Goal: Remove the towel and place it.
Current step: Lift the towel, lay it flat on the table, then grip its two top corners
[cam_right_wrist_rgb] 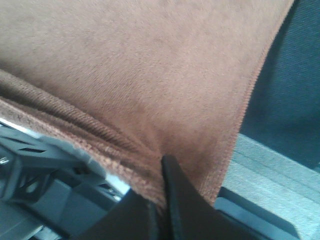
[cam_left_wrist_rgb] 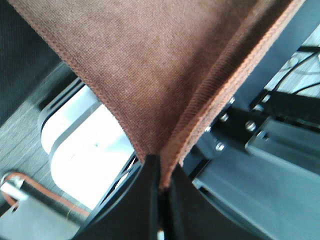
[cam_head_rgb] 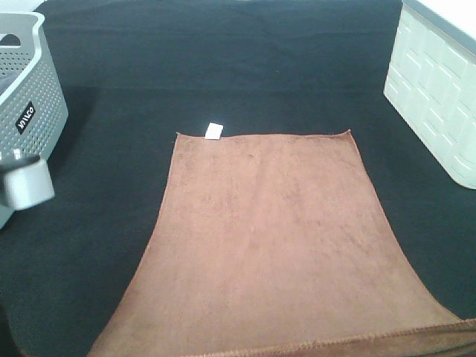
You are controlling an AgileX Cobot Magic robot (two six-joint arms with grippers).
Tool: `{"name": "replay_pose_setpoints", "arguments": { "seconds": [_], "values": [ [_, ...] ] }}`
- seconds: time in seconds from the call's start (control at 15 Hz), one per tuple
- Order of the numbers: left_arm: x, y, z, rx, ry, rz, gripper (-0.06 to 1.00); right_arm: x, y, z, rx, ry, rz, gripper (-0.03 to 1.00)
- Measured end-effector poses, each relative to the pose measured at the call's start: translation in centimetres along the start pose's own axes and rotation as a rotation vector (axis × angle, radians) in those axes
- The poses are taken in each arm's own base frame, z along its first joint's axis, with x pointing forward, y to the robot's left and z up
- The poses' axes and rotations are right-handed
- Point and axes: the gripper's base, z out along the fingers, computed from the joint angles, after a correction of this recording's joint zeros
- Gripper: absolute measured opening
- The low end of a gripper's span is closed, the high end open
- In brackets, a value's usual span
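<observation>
The brown towel (cam_head_rgb: 275,238) lies with only its far part flat on the black table cloth (cam_head_rgb: 223,67), its near corners held up, its white tag (cam_head_rgb: 214,131) at the far left corner. Its near edge reaches the bottom of the exterior high view, where neither gripper shows. In the left wrist view my left gripper (cam_left_wrist_rgb: 161,187) is shut on a stitched corner of the towel (cam_left_wrist_rgb: 150,65), which hangs past the table edge. Seen from the right wrist, my right gripper (cam_right_wrist_rgb: 161,200) is shut on another corner of the towel (cam_right_wrist_rgb: 150,65), the cloth bunched at the jaws.
A grey perforated basket (cam_head_rgb: 26,97) stands at the left edge with a grey cup-like piece (cam_head_rgb: 26,186) beside it. A white ribbed bin (cam_head_rgb: 439,89) stands at the far right. Below the table front, the left wrist view shows a white housing (cam_left_wrist_rgb: 85,145) and black frame parts (cam_left_wrist_rgb: 270,125).
</observation>
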Motion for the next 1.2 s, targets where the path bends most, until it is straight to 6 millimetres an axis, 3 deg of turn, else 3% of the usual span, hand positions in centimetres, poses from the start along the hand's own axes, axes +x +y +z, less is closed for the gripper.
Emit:
{"name": "replay_pose_setpoints", "arguments": {
  "seconds": [0.2,0.47,0.87,0.93,1.13,1.2],
  "values": [
    [-0.4,0.4,1.1,-0.029,0.069,-0.052,0.00,-0.8,-0.1,0.9,-0.041,0.088,0.025,0.00],
    [-1.7,1.4,3.7,-0.014,0.190,-0.112,0.00,-2.8,-1.2,3.8,-0.070,0.309,0.091,0.00],
    [-3.0,2.3,6.8,0.052,0.282,-0.126,0.00,-4.1,-1.6,6.6,-0.141,0.350,0.116,0.02],
    [-4.0,1.5,6.8,0.071,0.267,-0.107,0.00,-3.9,-1.7,7.7,-0.167,0.378,0.133,0.06],
    [-5.2,-0.1,6.5,0.083,0.233,-0.048,0.00,-4.2,-1.4,7.9,-0.199,0.343,0.137,0.09],
    [-5.8,-0.9,7.2,0.085,0.253,-0.024,0.01,-4.4,-1.3,7.9,-0.211,0.323,0.147,0.14]
  ]
}}
